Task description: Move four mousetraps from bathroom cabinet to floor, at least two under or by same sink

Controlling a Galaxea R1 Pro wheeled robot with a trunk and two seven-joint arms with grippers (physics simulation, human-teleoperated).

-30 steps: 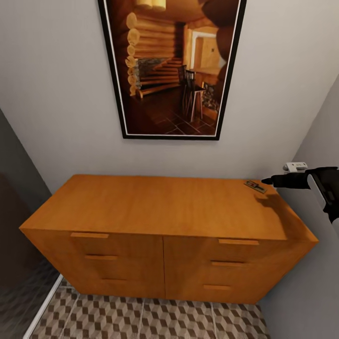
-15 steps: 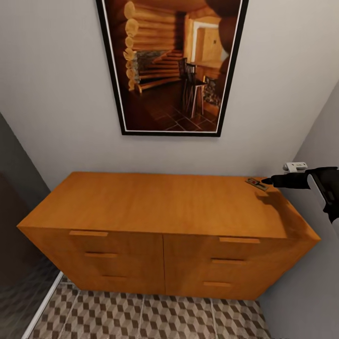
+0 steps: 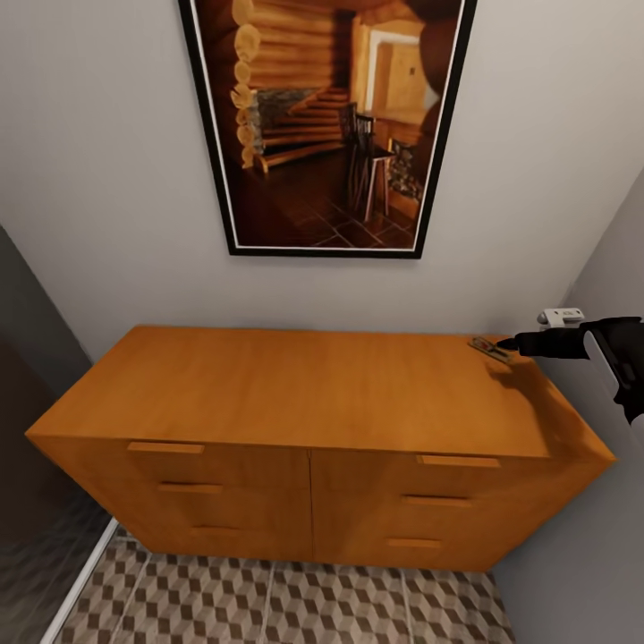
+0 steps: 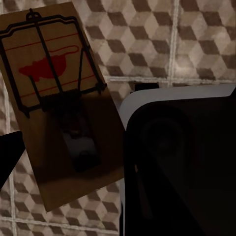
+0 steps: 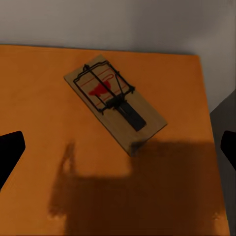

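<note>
The right gripper, a black two-fingered hand on a dark arm, reaches in over the far right corner of the low orange-brown wooden cabinet. In the right wrist view its two dark fingertips sit wide apart at opposite edges of the picture, so the fingers are spread and hold nothing. Between them, lying flat on the cabinet top, is a small rectangular wooden mousetrap with thin black wire parts and a red mouse print; the head view shows the same mousetrap just beside the fingertip, close to the back wall and near the cabinet's right edge. Whether the fingertip touches it cannot be told.

In the left wrist view a second flat wooden mousetrap with the same wire and red print hangs tilted above the cube-patterned brown, beige and grey tiled floor. A dark fingertip shows at one side of it and a large dark part of the gripper at the other, so the left gripper appears clenched on this trap.

The rest of the cabinet top is bare wood. A grey side wall stands close to the cabinet's right end, and a large black-framed picture of a log interior hangs on the wall above.
</note>
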